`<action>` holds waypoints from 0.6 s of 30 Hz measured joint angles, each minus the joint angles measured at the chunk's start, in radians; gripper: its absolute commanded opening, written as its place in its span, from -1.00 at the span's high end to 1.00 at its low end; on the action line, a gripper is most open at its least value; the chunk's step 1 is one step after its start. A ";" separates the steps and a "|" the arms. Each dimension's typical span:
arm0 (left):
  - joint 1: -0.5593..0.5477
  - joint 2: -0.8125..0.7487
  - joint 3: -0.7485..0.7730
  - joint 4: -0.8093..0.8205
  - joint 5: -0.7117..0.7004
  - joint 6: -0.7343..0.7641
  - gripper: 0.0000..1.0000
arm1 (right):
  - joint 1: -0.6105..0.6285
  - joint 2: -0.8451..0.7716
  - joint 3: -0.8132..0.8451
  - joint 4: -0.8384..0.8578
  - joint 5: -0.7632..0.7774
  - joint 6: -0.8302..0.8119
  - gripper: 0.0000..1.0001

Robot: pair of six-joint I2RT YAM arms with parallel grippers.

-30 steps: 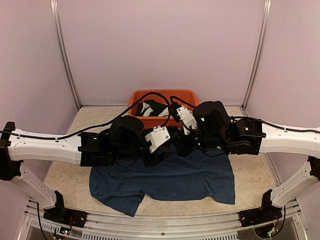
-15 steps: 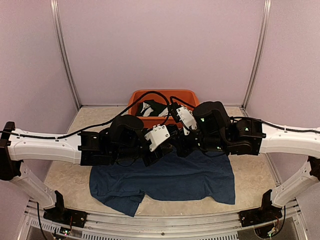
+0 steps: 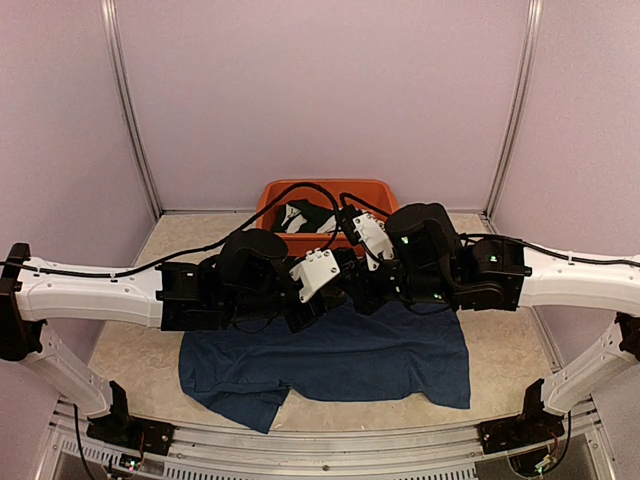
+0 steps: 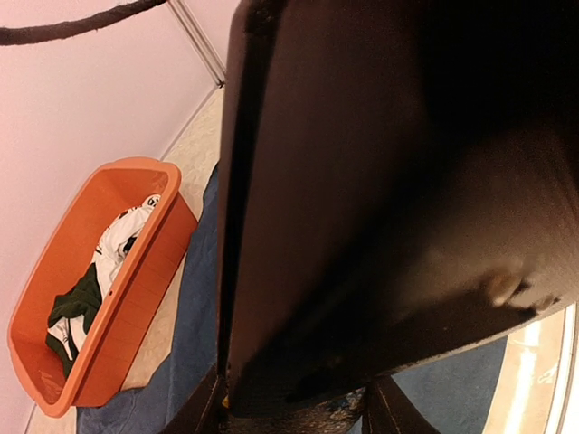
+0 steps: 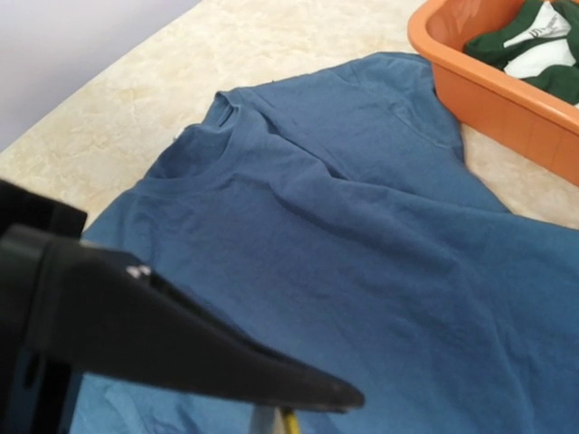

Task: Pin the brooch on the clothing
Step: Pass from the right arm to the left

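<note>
The navy T-shirt [image 3: 340, 365] lies spread on the desk [image 3: 130, 350], just in front of the orange tub [image 3: 275, 192]. Both hands hover over its far edge. The right hand [image 5: 312, 402] is closed. The left hand [image 3: 335, 292] is partly open.

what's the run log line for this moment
T-shirt: spread flat on table | right gripper: shut, over shirt | left gripper: wrist view largely blocked, partly open | orange tub: garments inside

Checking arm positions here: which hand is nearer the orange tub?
Right. The right hand is close to the front wall of the orange tub; the left hand lies further back from it, over the navy shirt.
</note>
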State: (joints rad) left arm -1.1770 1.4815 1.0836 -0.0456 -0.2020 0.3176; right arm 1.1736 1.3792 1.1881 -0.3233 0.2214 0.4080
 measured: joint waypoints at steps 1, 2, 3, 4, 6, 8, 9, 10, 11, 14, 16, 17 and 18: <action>0.000 0.000 0.000 0.001 0.003 0.000 0.41 | 0.000 0.000 0.000 0.000 -0.001 0.001 0.53; 0.000 0.000 0.000 0.002 0.007 -0.002 0.41 | 0.000 0.000 0.000 0.000 -0.003 -0.001 0.37; 0.000 0.000 0.000 0.008 0.010 -0.003 0.41 | 0.000 0.001 -0.002 0.000 -0.006 0.007 0.24; 0.000 0.000 0.000 0.016 0.013 -0.004 0.40 | 0.000 0.001 -0.003 -0.003 -0.008 0.006 0.13; -0.002 -0.005 -0.002 0.019 0.021 -0.006 0.38 | -0.001 -0.003 -0.011 -0.002 -0.004 0.005 -0.05; -0.002 -0.016 -0.015 0.033 0.025 -0.010 0.37 | -0.005 -0.024 -0.027 0.004 -0.011 0.011 -0.18; -0.002 -0.025 -0.028 0.047 0.027 -0.015 0.36 | -0.005 -0.043 -0.038 0.008 -0.024 0.014 -0.24; 0.000 -0.038 -0.045 0.062 0.027 -0.019 0.36 | -0.003 -0.064 -0.049 0.011 -0.038 0.016 -0.31; 0.000 -0.051 -0.059 0.072 0.028 -0.023 0.36 | -0.002 -0.084 -0.059 0.016 -0.053 0.018 -0.39; 0.005 -0.117 -0.130 0.138 0.042 -0.031 0.35 | -0.002 -0.172 -0.100 0.047 -0.111 0.035 -0.57; 0.006 -0.172 -0.185 0.187 0.063 -0.037 0.34 | -0.013 -0.237 -0.141 0.100 -0.159 0.058 -0.63; 0.007 -0.202 -0.211 0.210 0.077 -0.040 0.34 | -0.021 -0.267 -0.164 0.133 -0.191 0.069 -0.64; 0.007 -0.230 -0.237 0.235 0.098 -0.042 0.34 | -0.032 -0.291 -0.188 0.169 -0.231 0.085 -0.65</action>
State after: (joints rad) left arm -1.1702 1.2514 0.8467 0.1898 -0.1043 0.2756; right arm 1.1419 1.0878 0.9997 -0.1539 -0.0093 0.4931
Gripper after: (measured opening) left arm 0.416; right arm 0.808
